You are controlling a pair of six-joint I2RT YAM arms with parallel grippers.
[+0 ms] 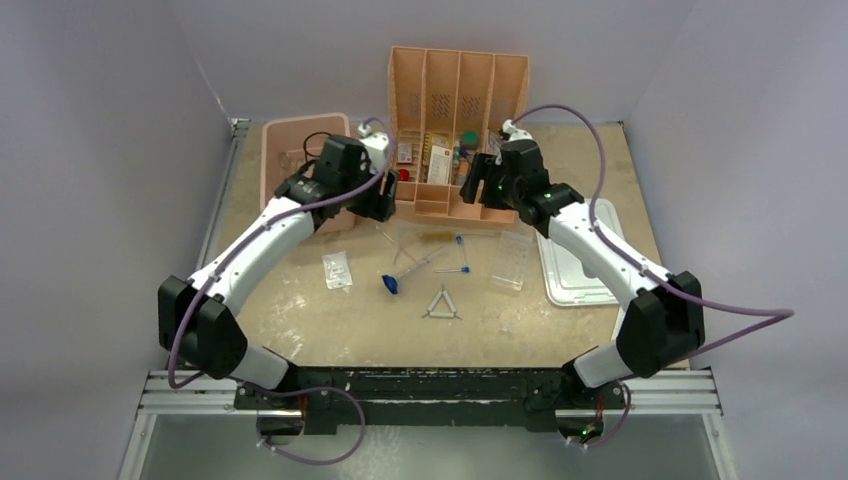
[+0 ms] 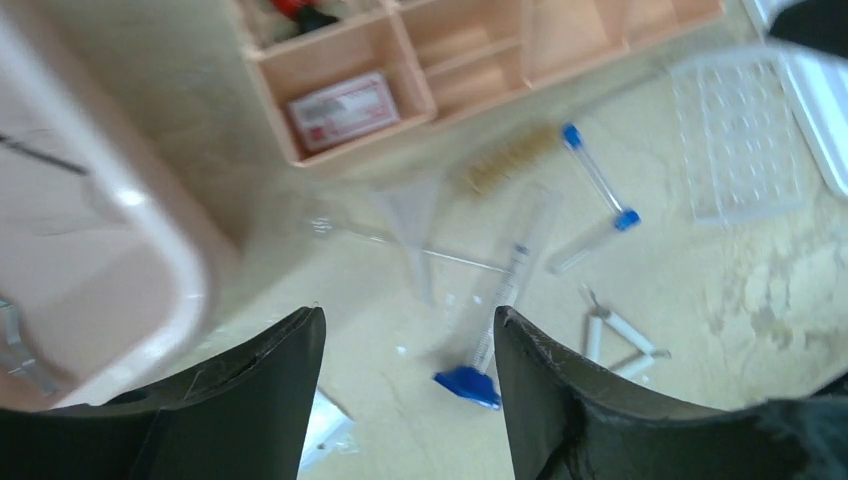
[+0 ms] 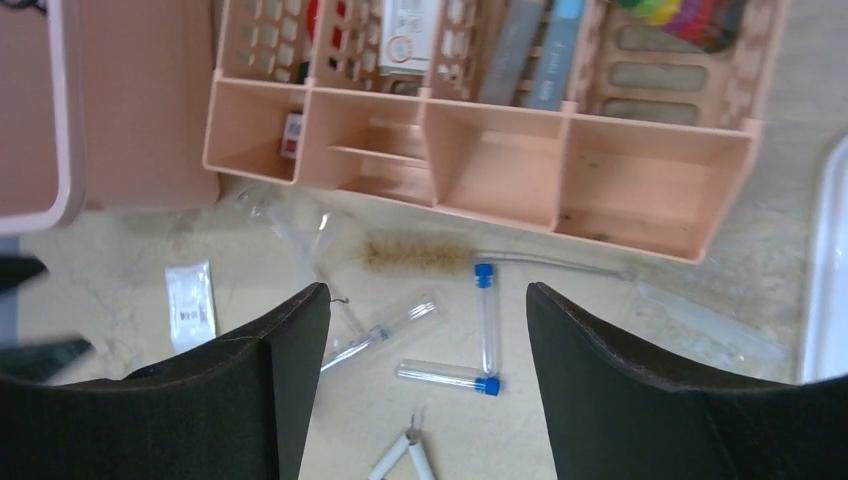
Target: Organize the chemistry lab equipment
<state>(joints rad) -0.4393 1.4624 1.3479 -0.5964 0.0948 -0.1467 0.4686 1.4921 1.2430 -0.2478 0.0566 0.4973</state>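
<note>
Both arms reach forward and bend down over the table. The left gripper (image 2: 410, 328) hangs beside the pink bin (image 2: 185, 262), fingers apart and empty. The right gripper (image 3: 428, 300), also spread with nothing in it, faces the orange organizer (image 3: 500, 170). Below it one blue-capped tube (image 3: 486, 315) points its cap to the organizer. A second blue-capped tube (image 3: 447, 377) lies across, cap toward the robot's right.

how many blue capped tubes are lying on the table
2. One blue-capped tube lies next to the bristle brush, in front of the orange organizer; the second tube lies crosswise, its cap by the first's bare end. Others may be hidden from view.
</note>
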